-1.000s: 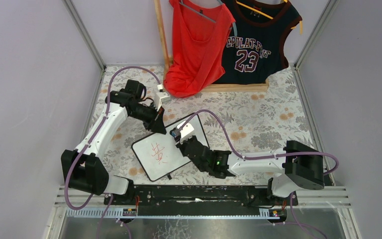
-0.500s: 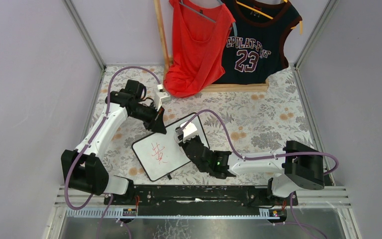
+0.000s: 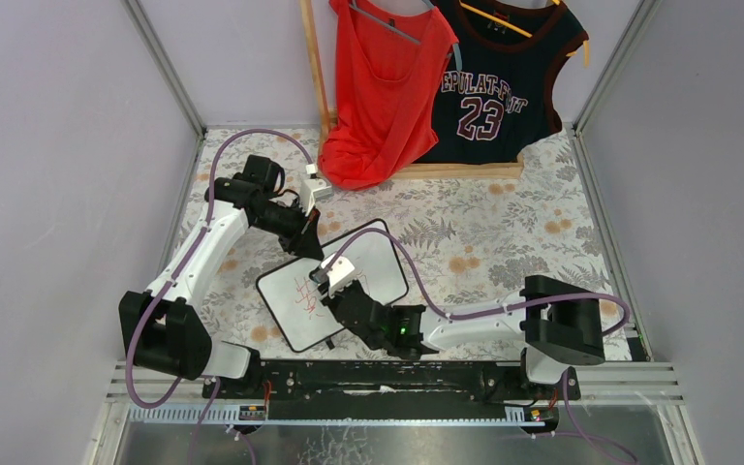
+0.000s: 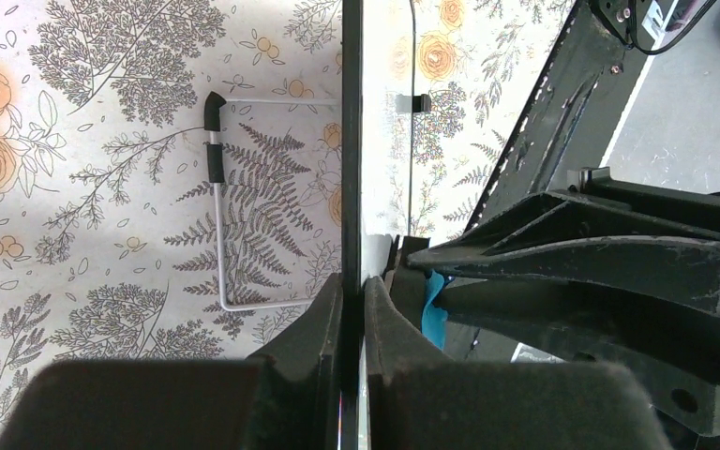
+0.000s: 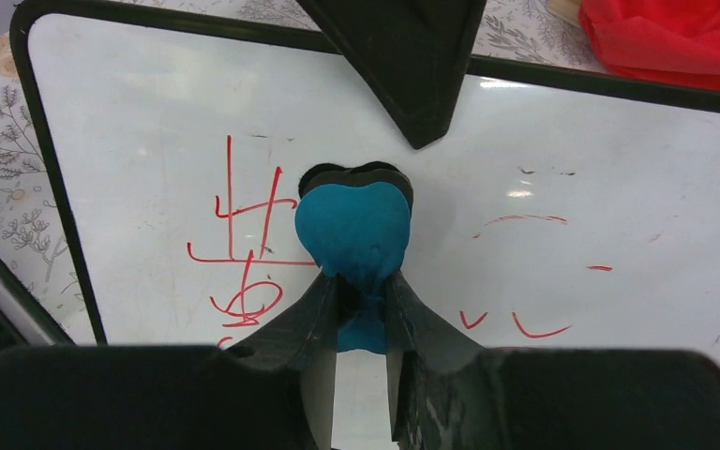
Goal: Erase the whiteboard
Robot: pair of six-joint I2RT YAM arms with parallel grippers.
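The whiteboard is smooth and shiny. The blue eraser looks soft. The red top is floppy cloth.

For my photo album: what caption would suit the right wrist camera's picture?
The right gripper holds a blue eraser against the whiteboard, with red writing left beside it.

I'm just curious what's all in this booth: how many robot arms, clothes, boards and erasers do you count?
Robot arms: 2, the left arm and the right arm
Clothes: 2, the red top and the black jersey
Boards: 1, the whiteboard
Erasers: 1, the blue eraser
Total: 6
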